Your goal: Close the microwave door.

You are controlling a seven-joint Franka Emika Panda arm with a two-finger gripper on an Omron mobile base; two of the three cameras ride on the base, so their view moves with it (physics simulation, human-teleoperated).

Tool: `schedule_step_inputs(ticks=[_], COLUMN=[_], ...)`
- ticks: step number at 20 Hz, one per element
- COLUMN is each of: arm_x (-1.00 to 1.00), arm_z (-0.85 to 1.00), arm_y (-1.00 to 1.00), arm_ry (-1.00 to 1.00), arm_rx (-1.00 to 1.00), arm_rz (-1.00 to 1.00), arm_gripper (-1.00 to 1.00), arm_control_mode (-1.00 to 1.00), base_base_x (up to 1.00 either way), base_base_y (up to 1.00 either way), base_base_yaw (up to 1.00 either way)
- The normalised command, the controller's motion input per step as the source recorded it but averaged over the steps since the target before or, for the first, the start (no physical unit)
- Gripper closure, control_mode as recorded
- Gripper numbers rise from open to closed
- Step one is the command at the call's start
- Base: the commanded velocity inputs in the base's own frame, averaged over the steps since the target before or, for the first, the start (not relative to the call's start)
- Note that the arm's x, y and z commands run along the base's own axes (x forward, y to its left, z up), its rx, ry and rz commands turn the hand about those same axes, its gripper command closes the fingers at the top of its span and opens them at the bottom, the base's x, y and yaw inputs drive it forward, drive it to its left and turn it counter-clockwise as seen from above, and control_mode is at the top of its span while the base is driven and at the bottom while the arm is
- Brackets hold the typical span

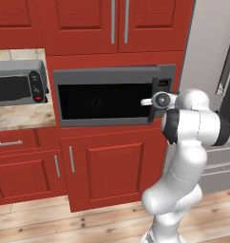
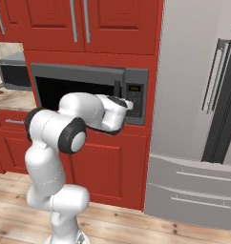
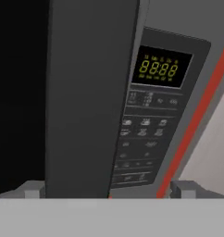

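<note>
Microwave door: dark upright panel filling left and centre of hand view, nearly shut against keypad at right; claw directly before it, fingers apart, holding nothing

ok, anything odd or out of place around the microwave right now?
Nothing stands out. The microwave door looks shut or nearly so against the microwave, the keypad panel display is lit, and the toaster oven sits squarely on its counter.

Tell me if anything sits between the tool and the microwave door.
Nothing visible does. The tool is right up against the door near its keypad-side edge, and the hand view shows just the dark panel and the keypad beside it, with no object between.
</note>
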Motion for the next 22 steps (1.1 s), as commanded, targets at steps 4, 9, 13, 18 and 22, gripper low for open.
schedule_step_inputs(ticks=[4, 9, 13, 18, 22], arm_x=[0.60, 0.56, 0.46, 0.22, 0.03], arm_z=[0.04, 0.00, 0.02, 0.20, 0.46], arm_y=[0.00, 0.00, 0.00, 0.00, -0.03], arm_ry=[0.13, 0.11, 0.11, 0.12, 0.07], arm_rx=[0.00, 0.00, 0.00, 0.00, 0.00], arm_rz=[0.00, 0.00, 0.00, 0.00, 0.00], arm_gripper=[-1.00, -1.00, -1.00, -1.00, -1.00], arm_control_mode=[-1.00, -1.00, -1.00, -1.00, -1.00], base_base_x=[0.00, 0.00, 0.00, 0.00, 0.00], base_base_y=[0.00, 0.00, 0.00, 0.00, 0.00], base_base_yaw=[0.00, 0.00, 0.00, 0.00, 0.00])
